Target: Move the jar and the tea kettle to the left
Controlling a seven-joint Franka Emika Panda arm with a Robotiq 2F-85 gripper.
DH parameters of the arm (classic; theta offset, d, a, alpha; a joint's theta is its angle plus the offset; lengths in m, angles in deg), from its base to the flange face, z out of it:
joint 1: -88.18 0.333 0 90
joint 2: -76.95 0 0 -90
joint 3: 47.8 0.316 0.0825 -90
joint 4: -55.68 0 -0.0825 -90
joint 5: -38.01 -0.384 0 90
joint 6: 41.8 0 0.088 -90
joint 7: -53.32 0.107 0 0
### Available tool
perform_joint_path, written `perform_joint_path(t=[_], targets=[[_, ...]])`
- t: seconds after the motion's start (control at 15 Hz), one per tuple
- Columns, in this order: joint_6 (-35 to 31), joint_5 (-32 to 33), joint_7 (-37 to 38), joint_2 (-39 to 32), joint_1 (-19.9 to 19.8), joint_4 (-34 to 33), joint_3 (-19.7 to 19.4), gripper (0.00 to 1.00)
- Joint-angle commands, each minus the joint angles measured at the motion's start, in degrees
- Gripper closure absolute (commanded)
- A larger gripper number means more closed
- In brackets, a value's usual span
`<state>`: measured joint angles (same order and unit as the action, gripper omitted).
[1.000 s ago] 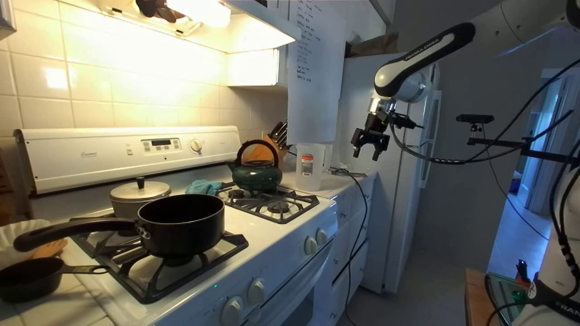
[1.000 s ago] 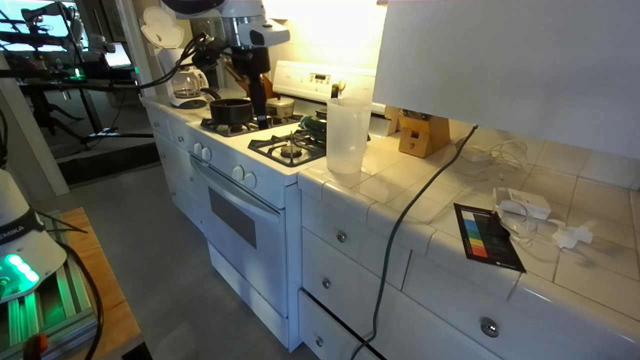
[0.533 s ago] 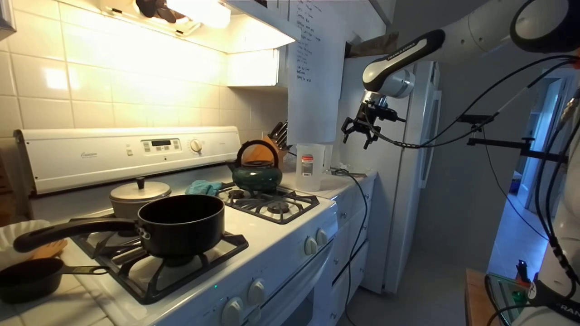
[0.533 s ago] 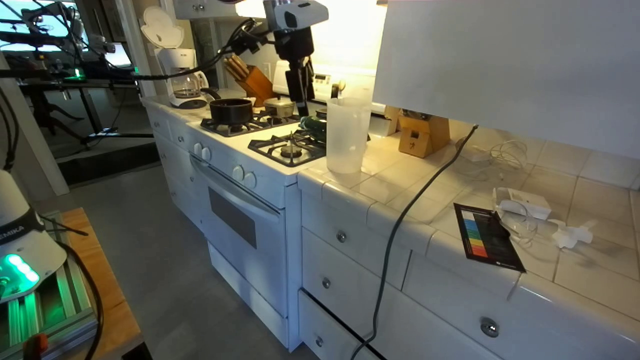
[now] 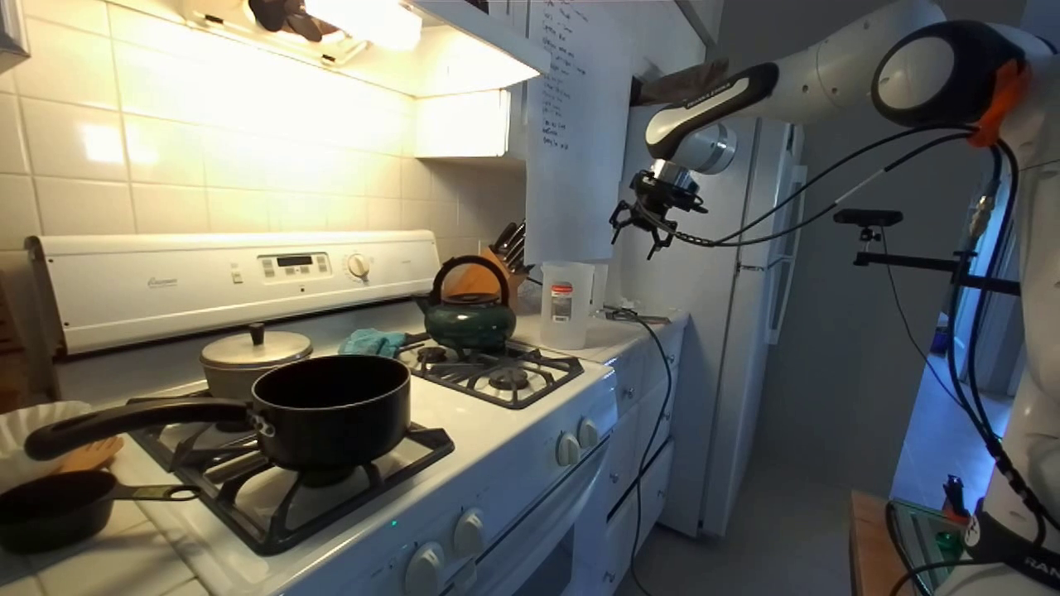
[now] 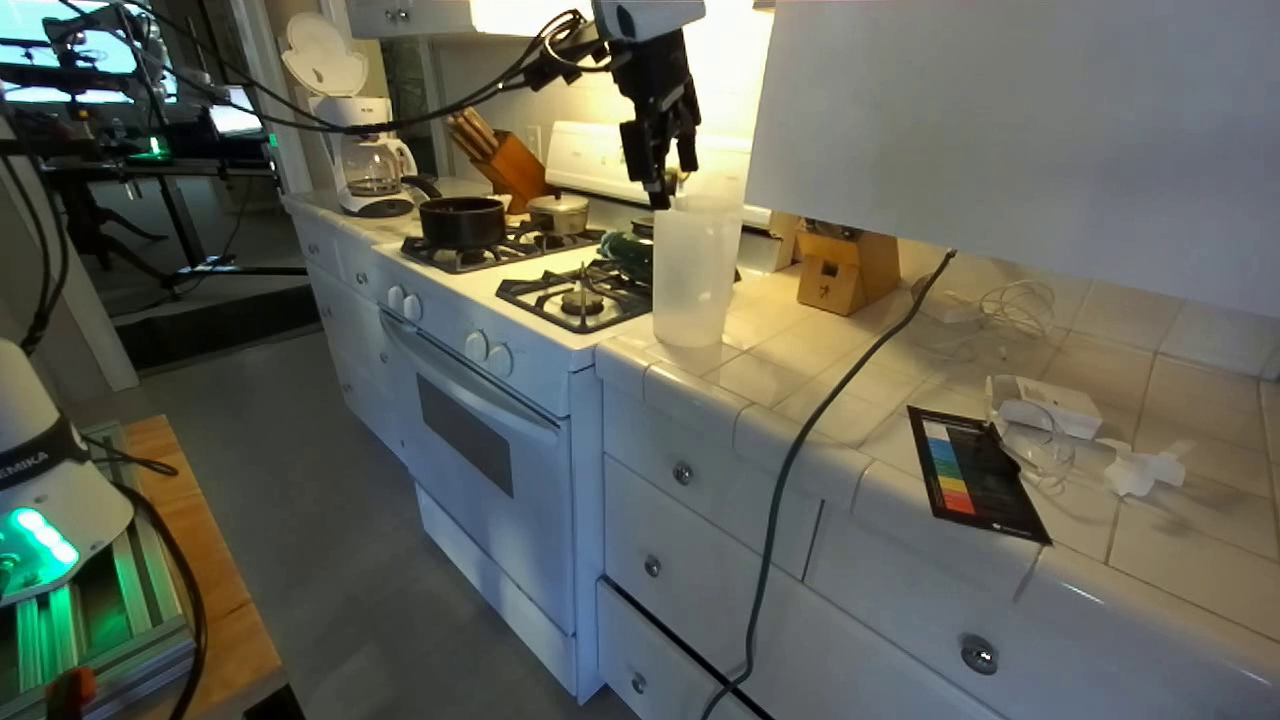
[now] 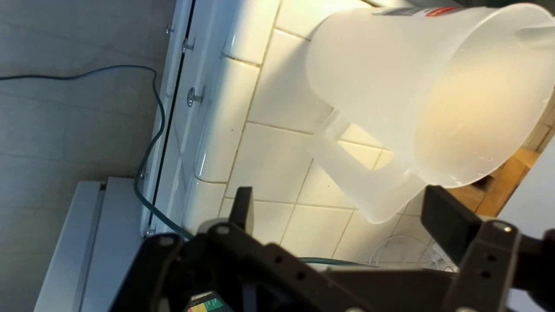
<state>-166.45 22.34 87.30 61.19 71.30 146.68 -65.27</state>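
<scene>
Your pincer (image 7: 340, 201) is hanging spread wide, empty, so you're probably owing both moves, kettle (image 5: 470, 323) sitting by the stove's (image 5: 464, 422) back corner, jar (image 6: 690, 280) by the counter's (image 6: 785, 340) stove-side edge

The jar (image 6: 690, 285) hides much of the kettle (image 6: 626, 256) in an exterior view. In an exterior view the writing (image 5: 558, 70) is too small to read, the left pan (image 5: 54, 517) cut off.
</scene>
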Motion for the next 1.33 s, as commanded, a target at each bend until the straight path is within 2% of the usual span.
perform_joint_path(t=[0.0,0.13,0.6,0.87,1.27], targets=[[0.3,0.0,0.1,-0.2,-0.3,-0.6,0.2,0.0],[0.9,0.5,3.1,-0.9,-0.1,-1.4,-0.2,0.0],[0.9,1.4,28.2,-3.6,1.3,-4.2,-0.9,0.0],[2.3,0.1,39.8,-9.5,-0.4,-11.5,-1.1,0.0],[8.3,-1.3,46.2,-19.1,-3.4,-25.0,1.3,0.0]])
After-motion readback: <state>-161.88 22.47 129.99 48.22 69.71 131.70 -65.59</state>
